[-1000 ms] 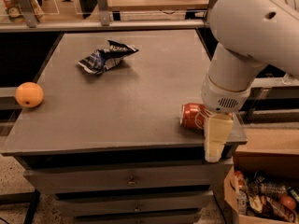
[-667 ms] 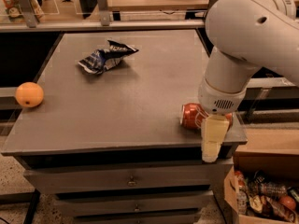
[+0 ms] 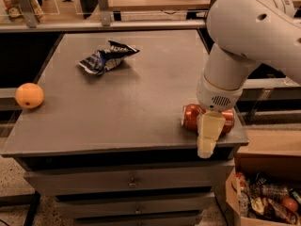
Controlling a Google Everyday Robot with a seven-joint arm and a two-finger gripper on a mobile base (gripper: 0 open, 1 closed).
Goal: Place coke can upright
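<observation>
The coke can (image 3: 193,117) is red and lies on its side near the front right corner of the grey table (image 3: 127,112), its round end facing left. My gripper (image 3: 209,136) hangs from the big white arm (image 3: 244,36) and comes down right over the can. Its cream-coloured tip reaches past the table's front edge in front of the can and covers the can's middle. It does not hold the can yet.
An orange fruit (image 3: 29,95) sits at the table's left edge. A crumpled blue-and-white snack bag (image 3: 107,59) lies at the back centre-left. Drawers (image 3: 131,182) run below the tabletop. A cardboard box of items (image 3: 265,199) stands on the floor at right.
The arm and gripper have shifted slightly to the left over the can. The can, orange and bag have not moved.
</observation>
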